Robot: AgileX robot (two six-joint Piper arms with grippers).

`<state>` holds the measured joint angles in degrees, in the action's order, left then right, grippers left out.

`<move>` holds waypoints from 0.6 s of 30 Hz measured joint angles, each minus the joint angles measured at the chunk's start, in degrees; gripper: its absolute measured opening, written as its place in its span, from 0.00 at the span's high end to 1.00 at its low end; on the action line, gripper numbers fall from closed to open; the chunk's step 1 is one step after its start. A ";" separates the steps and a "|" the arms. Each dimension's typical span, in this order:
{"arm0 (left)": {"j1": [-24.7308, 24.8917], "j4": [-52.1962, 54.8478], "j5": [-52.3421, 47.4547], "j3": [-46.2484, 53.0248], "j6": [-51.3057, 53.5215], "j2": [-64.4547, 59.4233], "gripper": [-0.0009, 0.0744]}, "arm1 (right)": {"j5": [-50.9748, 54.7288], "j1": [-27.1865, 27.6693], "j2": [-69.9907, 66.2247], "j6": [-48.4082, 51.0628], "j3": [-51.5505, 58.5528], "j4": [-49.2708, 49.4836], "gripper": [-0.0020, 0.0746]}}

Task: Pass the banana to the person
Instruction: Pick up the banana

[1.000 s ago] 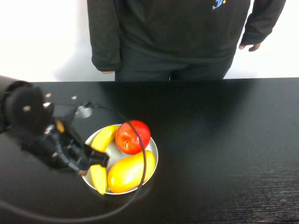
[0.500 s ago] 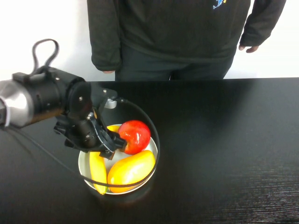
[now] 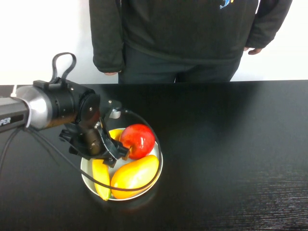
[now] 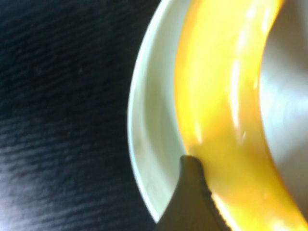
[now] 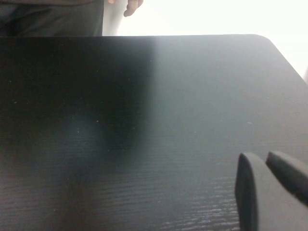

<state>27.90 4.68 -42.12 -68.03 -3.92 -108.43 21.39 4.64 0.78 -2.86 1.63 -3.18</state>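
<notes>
Moved: left gripper (image 3: 113,155) dropped onto banana (image 3: 100,176) beside apple (image 3: 138,140) | your grasp state: can't tell | right gripper (image 5: 269,185) parked, looks closed, far from bowl (image 3: 159,166)

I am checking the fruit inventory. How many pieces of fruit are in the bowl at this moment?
3 visible. The banana lies along the robot's-left side of the bowl, under the left gripper. The apple sits at the far side, the mango at the near side. More may be hidden under the arm. The right gripper is over bare table.

The left gripper (image 3: 113,151) covers the middle of the banana (image 3: 100,175), so its grip cannot be judged. The person (image 3: 187,33) is cut off at twelve o'clock, head unseen. Only blurred fingers (image 5: 255,192) of the right gripper (image 5: 269,185) show.
</notes>
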 joint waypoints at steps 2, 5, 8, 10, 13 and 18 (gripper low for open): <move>0.00 0.00 0.92 -0.20 0.00 -0.74 0.39 | 0.00 0.00 0.00 0.00 0.00 0.00 0.98; 0.00 0.00 1.42 -0.25 0.00 -2.02 0.39 | 0.00 0.00 0.00 0.00 0.00 0.00 0.98; 0.00 0.14 2.09 -0.25 0.00 -3.19 0.39 | 0.00 0.00 0.00 0.00 0.00 0.00 0.98; 0.00 0.14 2.82 -0.25 0.00 -3.58 0.39 | 0.00 0.00 0.00 0.00 0.00 0.00 0.98; 0.00 0.14 3.31 -0.33 0.00 -3.81 0.40 | 0.00 0.00 0.00 0.00 0.00 0.00 0.98; 0.00 0.14 3.80 -0.52 0.00 -4.10 0.61 | 0.00 0.00 0.00 0.00 0.00 0.00 0.98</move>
<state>27.90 4.81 -38.32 -68.55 -3.92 -112.53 21.39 4.64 0.78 -2.86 1.63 -3.18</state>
